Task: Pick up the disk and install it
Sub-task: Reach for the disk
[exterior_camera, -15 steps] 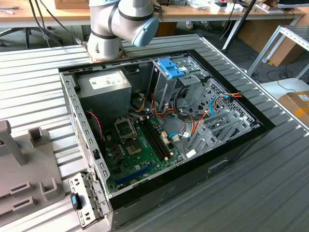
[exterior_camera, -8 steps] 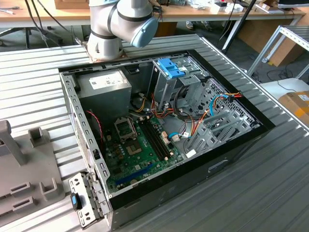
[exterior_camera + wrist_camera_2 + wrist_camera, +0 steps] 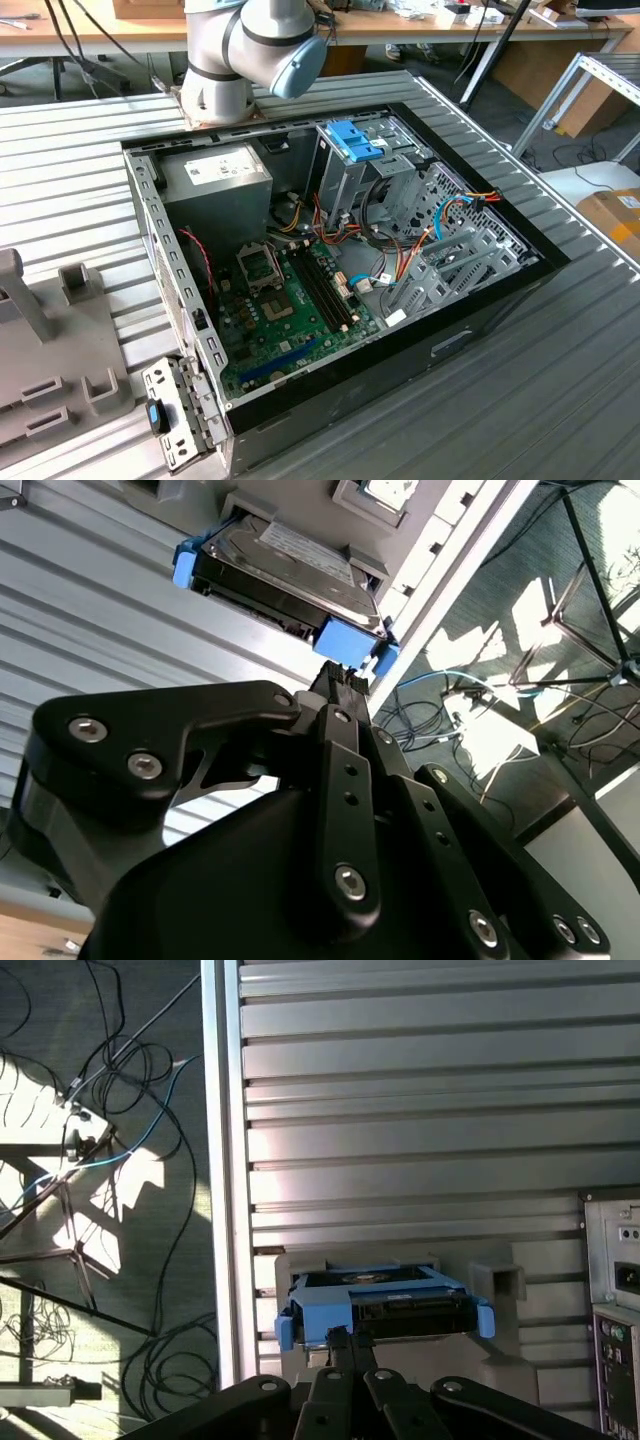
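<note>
**Ribbed metal table (image 3: 420, 1110) carries disk (image 3: 400, 1305), not yet lifted**

Gripper (image 3: 346, 1338) meets the disk's blue end tab; it is shut and pinches nothing. Disk stands on edge in a grey holder (image 3: 500, 1280), one long side toward the gripper, long axis seemingly square to the table edge. Pickup and installation in the open computer case (image 3: 470, 340) remain.

**Your tally: mostly one of each**

In both wrist views you have one disk (image 3: 285, 565) (image 3: 400, 1310). In the exterior view you can count one arm (image 3: 250, 50), one open computer case (image 3: 480, 330), one motherboard (image 3: 290, 320), one grey power supply (image 3: 215, 180), two blue latches (image 3: 352, 140), one grey fixture (image 3: 50, 350), one cardboard box (image 3: 615, 215) and one ribbed counter (image 3: 80, 150).
</note>
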`<move>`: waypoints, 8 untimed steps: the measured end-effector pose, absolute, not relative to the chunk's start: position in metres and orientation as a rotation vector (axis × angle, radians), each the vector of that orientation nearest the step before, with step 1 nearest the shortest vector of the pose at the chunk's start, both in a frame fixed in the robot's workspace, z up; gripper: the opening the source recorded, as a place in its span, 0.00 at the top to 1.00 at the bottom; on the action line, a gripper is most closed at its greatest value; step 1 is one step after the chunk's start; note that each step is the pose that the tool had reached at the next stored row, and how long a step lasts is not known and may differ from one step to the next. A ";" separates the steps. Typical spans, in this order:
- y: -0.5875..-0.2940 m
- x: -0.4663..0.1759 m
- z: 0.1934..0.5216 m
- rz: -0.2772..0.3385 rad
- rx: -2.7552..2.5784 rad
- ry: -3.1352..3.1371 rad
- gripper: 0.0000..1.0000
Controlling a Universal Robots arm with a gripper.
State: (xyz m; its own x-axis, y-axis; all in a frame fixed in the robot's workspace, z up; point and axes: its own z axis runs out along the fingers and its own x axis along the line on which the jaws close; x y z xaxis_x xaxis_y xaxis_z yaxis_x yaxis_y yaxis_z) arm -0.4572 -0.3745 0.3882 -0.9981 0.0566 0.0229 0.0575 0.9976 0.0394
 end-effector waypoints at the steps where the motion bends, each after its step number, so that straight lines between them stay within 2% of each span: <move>1: -0.374 -0.457 0.388 -0.062 -0.089 -3.118 0.89; 8: -0.374 -0.457 0.388 -0.060 -0.089 -3.105 0.89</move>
